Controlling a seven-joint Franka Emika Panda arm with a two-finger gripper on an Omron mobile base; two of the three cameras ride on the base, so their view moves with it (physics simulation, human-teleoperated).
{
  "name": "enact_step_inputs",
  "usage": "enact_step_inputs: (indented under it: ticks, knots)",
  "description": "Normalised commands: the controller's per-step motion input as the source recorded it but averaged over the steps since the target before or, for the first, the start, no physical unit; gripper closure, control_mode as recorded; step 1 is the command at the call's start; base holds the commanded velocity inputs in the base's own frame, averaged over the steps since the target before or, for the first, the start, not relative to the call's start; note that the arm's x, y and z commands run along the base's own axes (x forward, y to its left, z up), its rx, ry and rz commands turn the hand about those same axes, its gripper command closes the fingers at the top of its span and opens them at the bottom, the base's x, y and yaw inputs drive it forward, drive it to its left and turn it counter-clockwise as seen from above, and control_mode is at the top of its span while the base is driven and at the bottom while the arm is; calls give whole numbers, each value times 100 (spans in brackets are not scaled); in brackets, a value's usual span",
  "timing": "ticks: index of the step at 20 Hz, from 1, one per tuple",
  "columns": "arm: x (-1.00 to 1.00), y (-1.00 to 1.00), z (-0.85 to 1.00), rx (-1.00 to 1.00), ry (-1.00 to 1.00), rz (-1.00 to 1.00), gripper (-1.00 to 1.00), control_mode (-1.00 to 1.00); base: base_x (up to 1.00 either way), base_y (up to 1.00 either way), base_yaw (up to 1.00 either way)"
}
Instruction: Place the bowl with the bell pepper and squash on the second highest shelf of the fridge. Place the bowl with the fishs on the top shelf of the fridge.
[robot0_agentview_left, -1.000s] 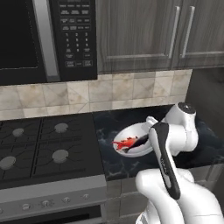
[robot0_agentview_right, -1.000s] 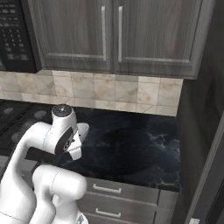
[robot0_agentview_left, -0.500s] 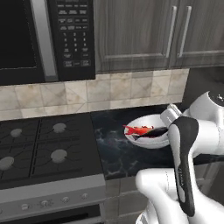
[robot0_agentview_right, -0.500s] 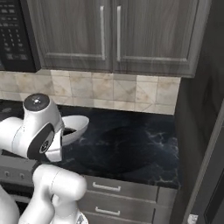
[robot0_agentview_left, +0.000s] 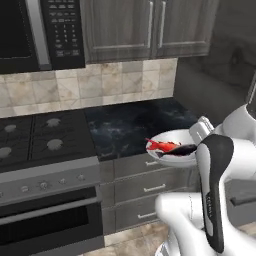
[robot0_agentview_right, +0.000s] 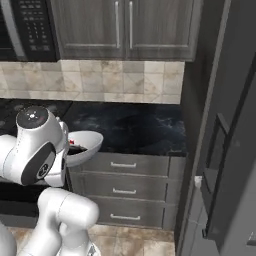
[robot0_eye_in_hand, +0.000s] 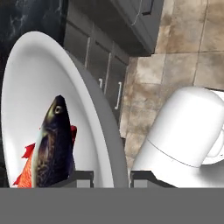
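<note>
A white bowl (robot0_agentview_left: 172, 152) hangs in the air just off the front edge of the counter, with the fishs in it: a red-orange one (robot0_agentview_left: 160, 145) and a dark one (robot0_agentview_left: 183, 149). My gripper (robot0_agentview_left: 196, 137) is shut on the bowl's right rim. In the hand view the rim (robot0_eye_in_hand: 109, 144) runs down between the two fingertips of my gripper (robot0_eye_in_hand: 112, 177), and the dark fish (robot0_eye_in_hand: 52, 144) lies over the red one (robot0_eye_in_hand: 26, 170). The bowl (robot0_agentview_right: 84, 145) also juts out beside my arm. The fridge (robot0_agentview_right: 240, 100) stands at the right. The bell pepper, the squash and the top shelf are out of view.
The black marble counter (robot0_agentview_left: 135, 122) runs between the stove (robot0_agentview_left: 40, 137) and the fridge, with grey drawers (robot0_agentview_right: 125, 175) below and dark cabinets (robot0_agentview_left: 145, 27) above. A microwave (robot0_agentview_left: 35, 30) hangs over the stove. A recessed panel (robot0_agentview_right: 215, 150) shows on the fridge front. A tiled floor (robot0_eye_in_hand: 183, 48) lies beneath.
The whole picture has shifted: the base has backed away and turned right, so drawers, floor and fridge come into view. The bowl has come off the counter and travelled right in my grip.
</note>
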Motion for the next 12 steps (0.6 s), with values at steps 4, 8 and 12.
enact_step_inputs:
  ticks: [4,8,12]
  knots:
    - [0,0,0,0,0,0,100,100,-100,-52,-25]
    - [0,0,0,0,0,0,100,100,-89,-84,-37]
    - [0,0,0,0,0,0,100,100,-33,-93,-48]
